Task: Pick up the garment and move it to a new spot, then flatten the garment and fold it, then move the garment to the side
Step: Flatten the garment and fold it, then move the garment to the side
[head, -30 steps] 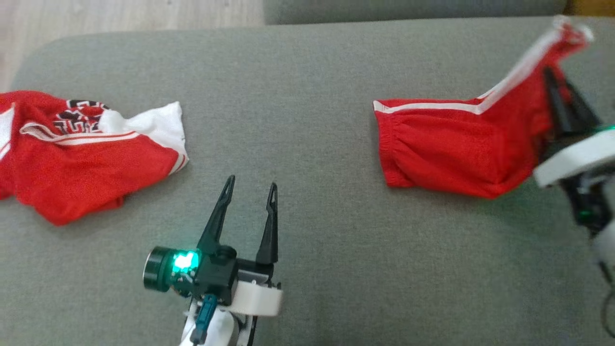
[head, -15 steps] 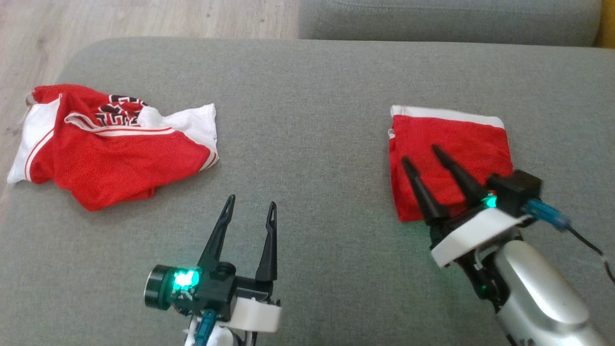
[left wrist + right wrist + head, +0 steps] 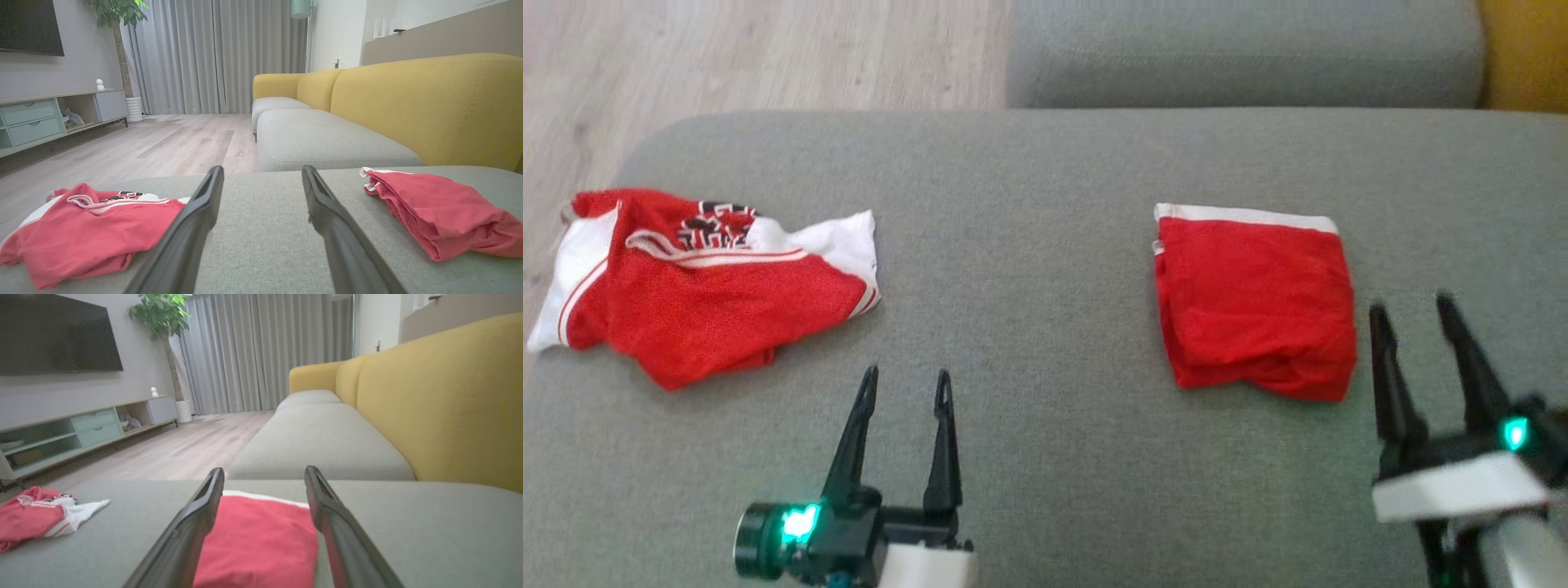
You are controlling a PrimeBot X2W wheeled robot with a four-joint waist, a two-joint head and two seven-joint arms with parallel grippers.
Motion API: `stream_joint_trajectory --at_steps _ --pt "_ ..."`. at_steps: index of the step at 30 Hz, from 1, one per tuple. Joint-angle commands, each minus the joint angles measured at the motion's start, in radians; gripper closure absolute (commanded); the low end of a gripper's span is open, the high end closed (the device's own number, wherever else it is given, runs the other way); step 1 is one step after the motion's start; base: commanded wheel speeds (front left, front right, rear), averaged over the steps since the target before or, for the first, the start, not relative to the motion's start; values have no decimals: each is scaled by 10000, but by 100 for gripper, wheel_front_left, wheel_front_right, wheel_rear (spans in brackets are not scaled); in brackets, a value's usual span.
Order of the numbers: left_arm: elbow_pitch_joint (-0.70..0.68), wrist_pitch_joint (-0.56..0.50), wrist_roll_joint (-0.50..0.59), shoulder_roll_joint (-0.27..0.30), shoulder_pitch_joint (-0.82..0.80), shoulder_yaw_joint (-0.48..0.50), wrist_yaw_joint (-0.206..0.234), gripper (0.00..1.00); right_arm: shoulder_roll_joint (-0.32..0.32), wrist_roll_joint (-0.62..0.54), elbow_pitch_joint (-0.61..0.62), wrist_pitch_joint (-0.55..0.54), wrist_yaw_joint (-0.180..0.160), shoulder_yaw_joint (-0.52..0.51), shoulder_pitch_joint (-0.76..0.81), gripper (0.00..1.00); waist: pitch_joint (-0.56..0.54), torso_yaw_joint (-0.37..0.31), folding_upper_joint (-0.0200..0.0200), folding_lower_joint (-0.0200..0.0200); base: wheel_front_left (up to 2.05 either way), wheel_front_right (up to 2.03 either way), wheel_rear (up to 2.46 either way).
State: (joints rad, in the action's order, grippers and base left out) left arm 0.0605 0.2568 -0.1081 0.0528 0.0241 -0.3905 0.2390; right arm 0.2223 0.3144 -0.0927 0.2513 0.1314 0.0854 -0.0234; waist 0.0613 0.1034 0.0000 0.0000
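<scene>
Folded red garment [image 3: 1254,302] lies free on the grey cushion [image 3: 1045,204]; both sets of jaws stand wide and empty.
The garment sits just ahead of the right jaws, apart from them, white band on its far edge; the fold looks done, and it seems parked aside to leave the middle free; the left jaws hover well clear of it; a crumpled jersey [image 3: 711,282] lies ahead-left of them, probably next.

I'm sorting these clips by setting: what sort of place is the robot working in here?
Most likely a home living room. There is a yellow sofa, a wall-mounted television above a low cabinet with drawers, and floor-length curtains beside a potted plant.
</scene>
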Motion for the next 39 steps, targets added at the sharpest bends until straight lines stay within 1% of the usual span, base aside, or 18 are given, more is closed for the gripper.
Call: stream_joint_trajectory --at_steps 1,4,7,14,21,39 --pt "-470 49 22 -25 62 444 74 0 -138 -381 363 102 -7 -5 323 0 -305 -172 0 0 0 0 0" --pt "-644 49 124 -25 582 608 56 0 -409 -863 276 103 -7 -74 1018 0 -597 -309 0 0 0 0 0" --pt "-661 49 208 -25 1041 735 5 0 -700 -1068 162 103 -7 -63 1519 0 -824 -388 0 0 0 0 0" --pt "-658 49 239 -25 1657 1000 -101 0 -1047 -1389 42 104 -7 -149 2106 0 -1146 -446 0 0 0 0 0" --pt "-679 49 303 -25 1766 1013 -163 0 -1048 -1488 30 104 -7 -189 2136 0 -1163 -378 0 0 0 0 0" --pt "-637 49 347 -26 1755 1019 -164 0 -1090 -1591 -69 104 -7 -95 2140 0 -1246 -405 0 0 0 0 0"
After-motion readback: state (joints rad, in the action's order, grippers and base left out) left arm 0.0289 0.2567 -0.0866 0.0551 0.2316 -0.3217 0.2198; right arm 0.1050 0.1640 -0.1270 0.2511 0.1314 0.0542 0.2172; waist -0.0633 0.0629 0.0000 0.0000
